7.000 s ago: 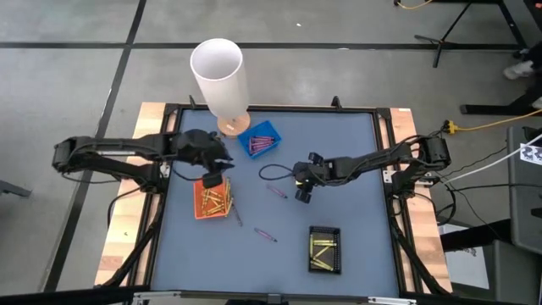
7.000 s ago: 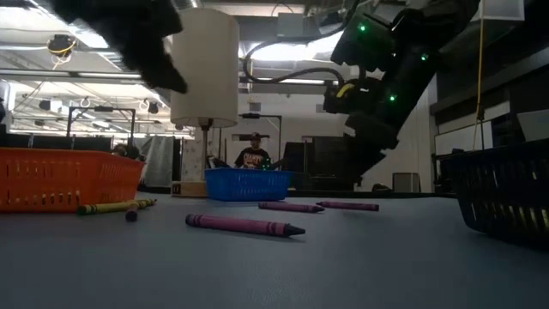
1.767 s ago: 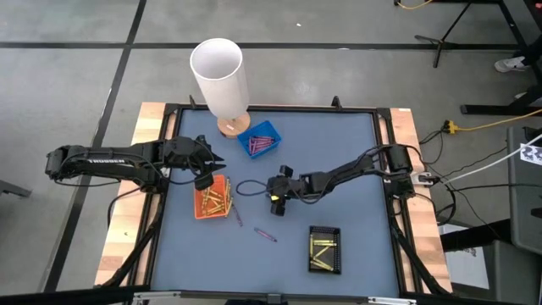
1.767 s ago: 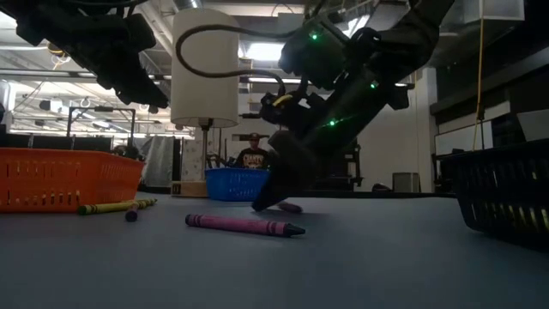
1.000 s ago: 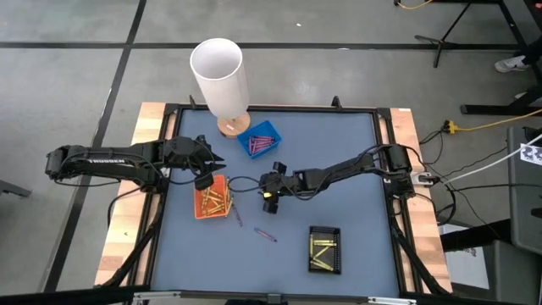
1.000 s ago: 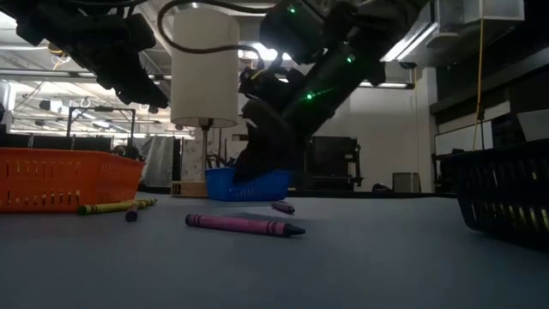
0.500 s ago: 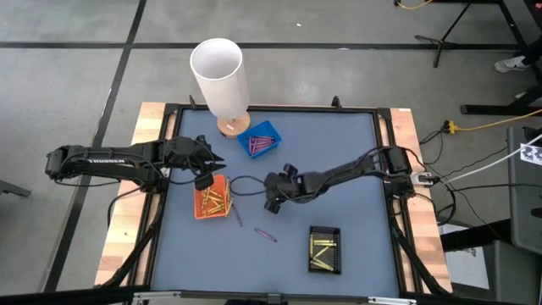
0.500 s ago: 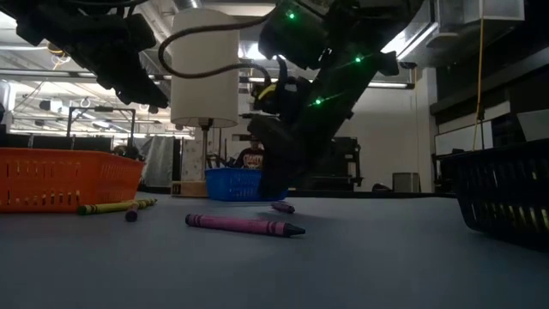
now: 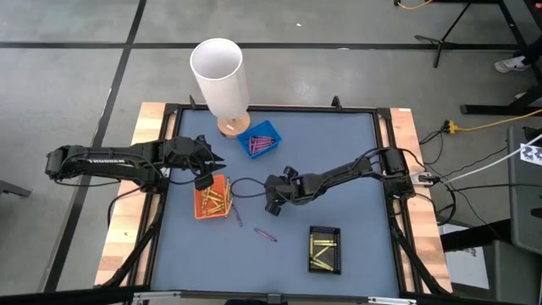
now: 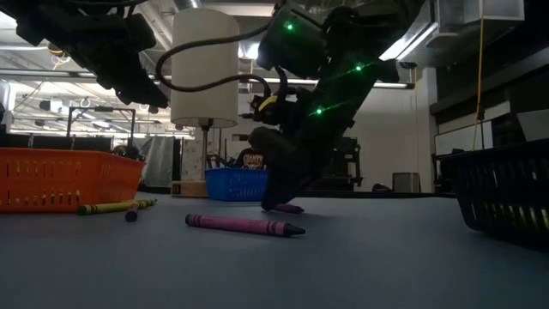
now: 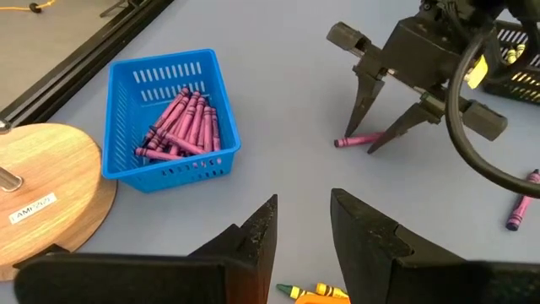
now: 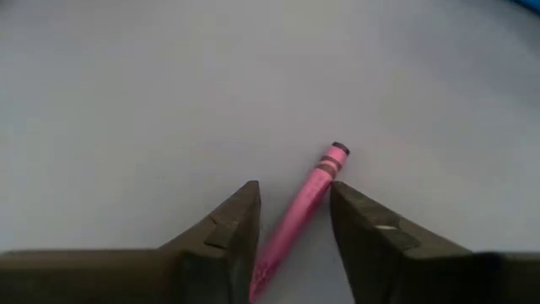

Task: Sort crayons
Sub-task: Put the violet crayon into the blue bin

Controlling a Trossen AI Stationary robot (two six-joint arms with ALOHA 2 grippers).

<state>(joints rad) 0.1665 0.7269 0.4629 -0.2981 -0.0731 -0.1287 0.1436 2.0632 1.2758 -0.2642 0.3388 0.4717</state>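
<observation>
Pink crayon [image 12: 304,207] now sits between the lowered right end effector's [image 12: 291,245] fingers.

"What is the right gripper [image 9: 273,204] doing?"
"It is reaching low to the middle of the table with its fingers [image 12: 221,236] spread apart."
"And the left gripper [image 9: 201,180]?"
"It is waiting up high, fingers [image 11: 364,236] apart too."

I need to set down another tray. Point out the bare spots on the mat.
Bare: the grey mat between the small blue plastic tray and the right edge, and the near left corner. Crowded: around the orange plastic tray and the right gripper.
</observation>
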